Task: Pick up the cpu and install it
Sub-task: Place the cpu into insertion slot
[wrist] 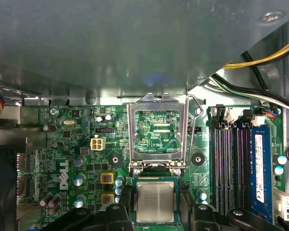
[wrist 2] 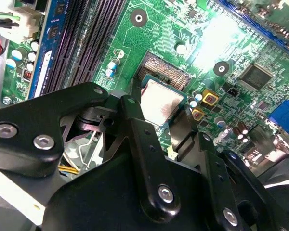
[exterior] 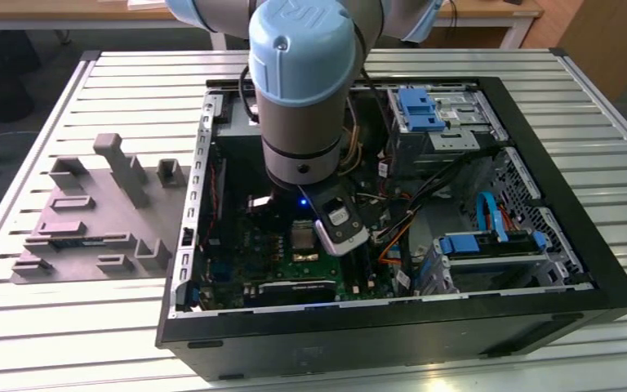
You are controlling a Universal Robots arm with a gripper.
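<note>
Tool (wrist: 156, 212) closed on the cpu (wrist: 155, 198) by two opposite edges — chip held flat just above the open socket (wrist 2: 166, 72), apparently to keep it level for seating — retaining frame (wrist: 157, 99) standing hinged back, clear of it.

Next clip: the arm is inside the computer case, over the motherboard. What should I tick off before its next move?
1. Load plate open, off the socket: ok.
2. cpu square with the load plate's edges: ok in the first wrist view.
3. cpu fully seated: cannot tell.
4. Claw centred on the cpu: ok.
5. Cables away from the socket: ok.
</note>
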